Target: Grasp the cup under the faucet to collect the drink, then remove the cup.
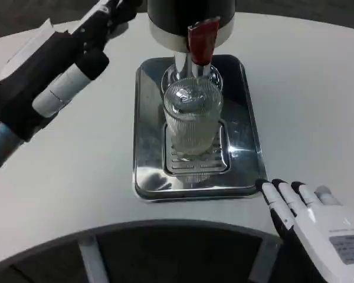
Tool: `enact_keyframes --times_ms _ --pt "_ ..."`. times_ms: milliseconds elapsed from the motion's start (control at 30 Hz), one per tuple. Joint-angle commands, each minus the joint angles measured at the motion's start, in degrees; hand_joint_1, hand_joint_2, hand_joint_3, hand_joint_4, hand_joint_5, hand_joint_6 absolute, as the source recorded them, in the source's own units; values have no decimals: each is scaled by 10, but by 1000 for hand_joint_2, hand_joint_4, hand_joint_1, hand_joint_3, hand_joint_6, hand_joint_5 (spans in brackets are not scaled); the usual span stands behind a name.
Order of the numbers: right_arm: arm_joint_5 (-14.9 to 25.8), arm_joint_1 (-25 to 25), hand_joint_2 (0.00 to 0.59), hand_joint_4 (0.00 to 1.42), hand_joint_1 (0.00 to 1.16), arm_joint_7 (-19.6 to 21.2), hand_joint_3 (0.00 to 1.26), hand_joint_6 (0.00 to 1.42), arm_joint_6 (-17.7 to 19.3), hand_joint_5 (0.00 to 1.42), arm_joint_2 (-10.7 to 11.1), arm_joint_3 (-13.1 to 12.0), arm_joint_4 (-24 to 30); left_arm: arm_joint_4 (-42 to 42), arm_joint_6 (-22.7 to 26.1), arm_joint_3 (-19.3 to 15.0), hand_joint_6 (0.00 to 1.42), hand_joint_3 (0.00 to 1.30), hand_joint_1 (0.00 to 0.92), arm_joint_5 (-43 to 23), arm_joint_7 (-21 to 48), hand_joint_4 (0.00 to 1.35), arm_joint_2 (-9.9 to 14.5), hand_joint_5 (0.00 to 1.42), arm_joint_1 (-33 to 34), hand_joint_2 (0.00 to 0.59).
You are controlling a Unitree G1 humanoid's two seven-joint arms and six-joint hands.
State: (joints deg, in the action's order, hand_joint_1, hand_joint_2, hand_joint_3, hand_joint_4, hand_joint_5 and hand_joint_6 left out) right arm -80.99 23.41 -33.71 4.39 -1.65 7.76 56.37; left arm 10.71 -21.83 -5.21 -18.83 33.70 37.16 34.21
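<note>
Since clear ribbed glass cup (192, 118) sits under red faucet tap (200, 41) to catch drink, right hand (310, 221), five o'clock, waits empty, fingers spread; left hand (53, 71), ten o'clock, grip unclear.

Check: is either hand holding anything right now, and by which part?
Nothing is held. The left hand is raised beside the dispenser, the right hand lies by the tray, both apart from the glass cup.

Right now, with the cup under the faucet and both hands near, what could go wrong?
1. The left hand is raised beside the dispenser, clear of the cup; reaching for the red lever, it might bump the dispenser body.
2. The cup stands on the grille free, held by no hand, so a knock could tip it over.
3. The right hand lies close to the tray corner, and its fingers could catch the rim.
</note>
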Motion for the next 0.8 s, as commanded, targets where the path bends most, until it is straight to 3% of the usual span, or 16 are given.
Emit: enact_keyframes --times_ms 33,467,800 --pt "-6 1 258 0 679 -6 0 0 -4 0 -3 9 -5 -24 38 -12 0 0 0 -56 76 0 2 0 34 52" --pt "-16 -2 262 0 679 -7 0 0 -12 0 -4 17 -4 -22 107 -30 0 0 0 -100 138 0 -40 0 76 61" --pt "-21 -5 264 0 680 -8 0 0 -17 0 -6 20 -5 41 110 -28 0 0 0 -91 178 0 -62 0 122 67"
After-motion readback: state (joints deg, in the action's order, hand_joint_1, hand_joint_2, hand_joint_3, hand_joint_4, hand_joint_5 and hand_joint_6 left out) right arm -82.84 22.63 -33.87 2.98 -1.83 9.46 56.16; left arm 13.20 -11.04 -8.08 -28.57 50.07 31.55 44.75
